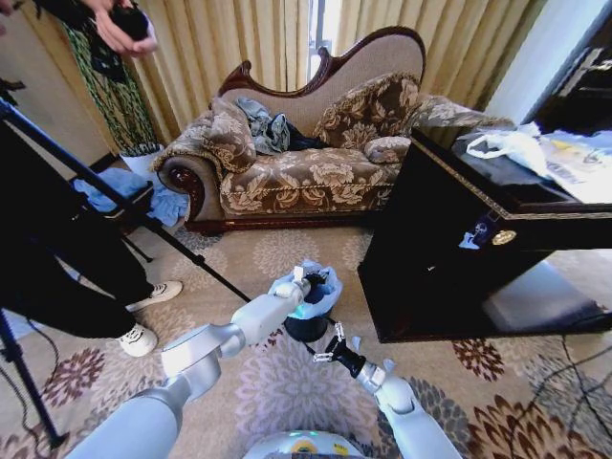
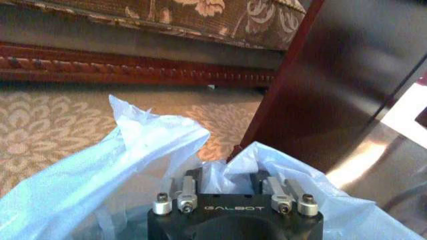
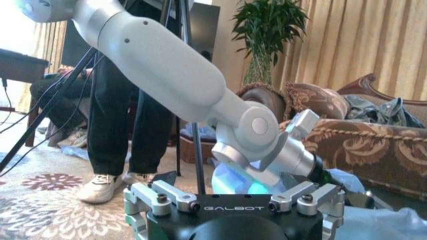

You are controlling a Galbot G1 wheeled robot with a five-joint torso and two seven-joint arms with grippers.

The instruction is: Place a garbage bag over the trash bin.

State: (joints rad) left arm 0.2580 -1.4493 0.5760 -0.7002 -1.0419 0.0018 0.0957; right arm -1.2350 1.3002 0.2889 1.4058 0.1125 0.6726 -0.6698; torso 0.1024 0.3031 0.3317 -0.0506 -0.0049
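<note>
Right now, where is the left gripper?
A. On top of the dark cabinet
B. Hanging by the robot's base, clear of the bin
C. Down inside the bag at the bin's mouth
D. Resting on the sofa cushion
C. In the head view the left gripper reaches into the garbage bag bunched over the trash bin, and in the left wrist view the pale plastic rises around its fingers.
</note>
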